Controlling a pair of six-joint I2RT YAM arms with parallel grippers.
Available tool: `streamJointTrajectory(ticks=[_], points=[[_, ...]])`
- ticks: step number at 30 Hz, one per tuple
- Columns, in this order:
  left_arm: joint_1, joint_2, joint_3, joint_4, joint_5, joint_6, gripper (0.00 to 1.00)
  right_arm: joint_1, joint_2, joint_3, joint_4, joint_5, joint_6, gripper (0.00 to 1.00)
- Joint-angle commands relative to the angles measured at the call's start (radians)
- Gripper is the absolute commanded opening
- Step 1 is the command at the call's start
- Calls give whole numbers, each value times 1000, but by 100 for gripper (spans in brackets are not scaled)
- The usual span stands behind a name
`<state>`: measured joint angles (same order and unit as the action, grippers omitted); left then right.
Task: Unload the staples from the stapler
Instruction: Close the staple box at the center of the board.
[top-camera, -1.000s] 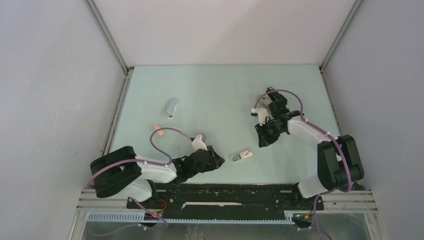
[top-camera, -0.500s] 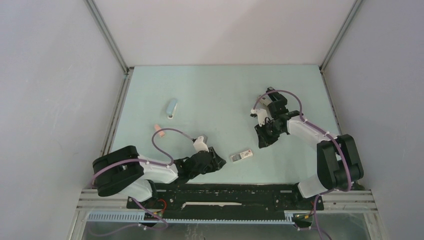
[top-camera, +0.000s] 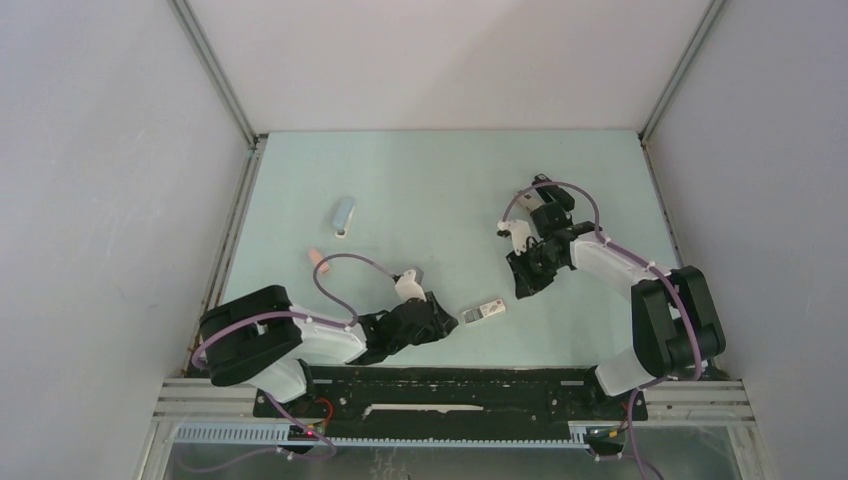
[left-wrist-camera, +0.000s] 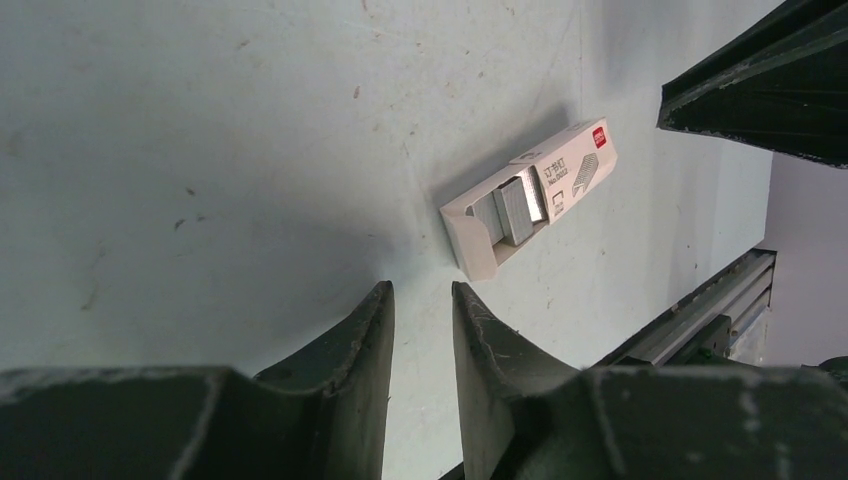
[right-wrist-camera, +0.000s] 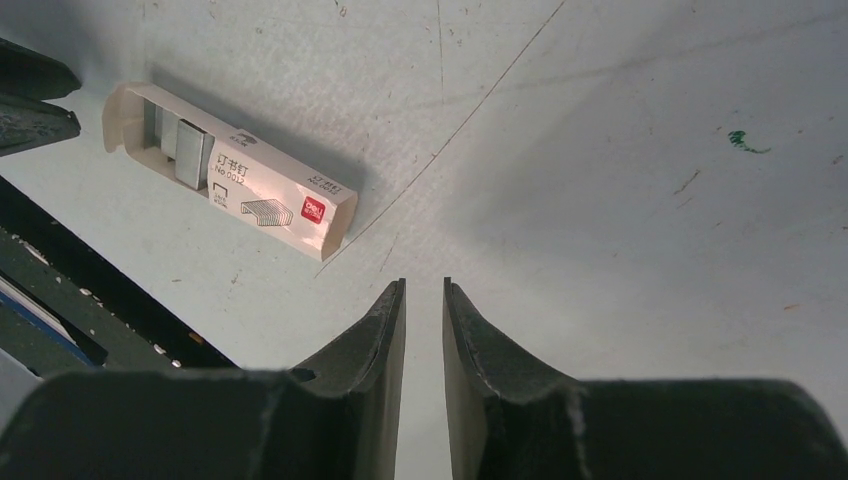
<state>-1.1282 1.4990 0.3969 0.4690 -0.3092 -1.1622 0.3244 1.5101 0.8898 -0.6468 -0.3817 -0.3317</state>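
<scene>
The light blue stapler lies at the far left of the mat, away from both arms; no staples show in it or beside it. My left gripper sits low on the mat just left of a small white box. In the left wrist view its jaws stand nearly together with nothing between them, and the box lies just ahead. My right gripper hovers to the upper right of the box. Its jaws also show only a thin slit and hold nothing.
The white box has one end open, with silver-grey strips inside. A small pink block lies below the stapler. The black rail runs along the near edge of the mat. Grey walls close in the sides and back.
My left gripper has slid right along the mat, closer to the white box. My right gripper has shifted slightly left and down toward the box. Stapler and pink block have not moved.
</scene>
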Motion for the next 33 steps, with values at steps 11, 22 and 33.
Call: streamJointTrajectory(ticks=[11, 22, 33], points=[[-7, 62, 74, 49, 0, -28, 34, 43, 34, 34, 2, 26, 3, 28], [-3, 119, 119, 31, -3, -41, 33, 53, 44, 34, 3, 32, 4, 28], [-2, 135, 139, 3, -8, -39, 27, 69, 49, 33, 7, 41, 3, 28]])
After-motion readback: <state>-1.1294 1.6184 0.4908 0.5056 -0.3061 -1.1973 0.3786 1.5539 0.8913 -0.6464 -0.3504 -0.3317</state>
